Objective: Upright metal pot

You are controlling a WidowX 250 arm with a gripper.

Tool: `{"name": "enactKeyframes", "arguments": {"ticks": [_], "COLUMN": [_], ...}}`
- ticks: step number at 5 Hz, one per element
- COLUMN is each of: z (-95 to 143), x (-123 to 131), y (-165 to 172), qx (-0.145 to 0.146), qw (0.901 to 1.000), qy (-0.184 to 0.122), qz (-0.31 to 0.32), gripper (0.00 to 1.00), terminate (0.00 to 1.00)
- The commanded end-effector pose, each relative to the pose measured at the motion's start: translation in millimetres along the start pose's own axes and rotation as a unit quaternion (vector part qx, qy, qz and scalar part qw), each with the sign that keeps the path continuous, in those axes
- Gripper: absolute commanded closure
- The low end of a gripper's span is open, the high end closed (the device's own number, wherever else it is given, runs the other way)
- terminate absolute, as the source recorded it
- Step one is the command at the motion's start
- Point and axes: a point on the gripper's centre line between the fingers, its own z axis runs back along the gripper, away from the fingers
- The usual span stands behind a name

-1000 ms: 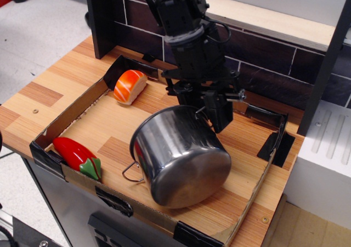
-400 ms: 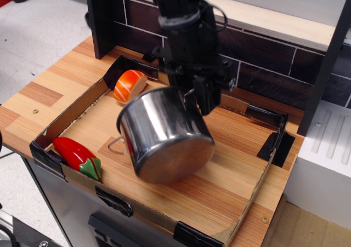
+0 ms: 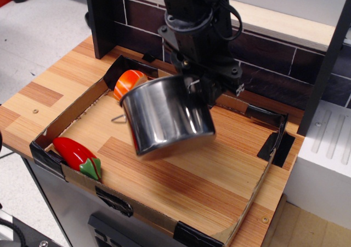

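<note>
Surface: wooden counter (image 3: 44, 96), low cardboard tray (image 3: 71, 115) taped on top, dark tiled wall behind.
Pot: metal pot (image 3: 167, 115) mid-frame, lifted off the tray, nearly upright, slightly tilted.
Gripper: gripper (image 3: 200, 88) clamped on the pot's far rim.
Extras: orange-white toy (image 3: 126, 80) behind the pot; red pepper (image 3: 77, 155) lower left.

Cardboard tray (image 3: 66, 118) holds red pepper (image 3: 77, 155) — orange-white sushi piece (image 3: 127, 80) behind.

The metal pot (image 3: 167, 115) hangs tilted over the tray (image 3: 219, 192).
</note>
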Motion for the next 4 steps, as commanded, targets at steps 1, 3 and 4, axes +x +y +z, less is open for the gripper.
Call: {"name": "enactKeyframes", "arguments": {"ticks": [1,3,4], "z": [9.3,-9.0,-18.3], "x": [9.2,15.8,3.5], "y": [1.9,-5.8,-13.9], "qx": [0.089,0.099,0.113], "qw": [0.9850,0.9758,0.9763], "qy": [-0.138,-0.189,-0.177], "qz": [-0.053,-0.051,-0.052], "gripper": [1.00,1.00,0.00], "terminate": [0.00,0.00,0.00]}}
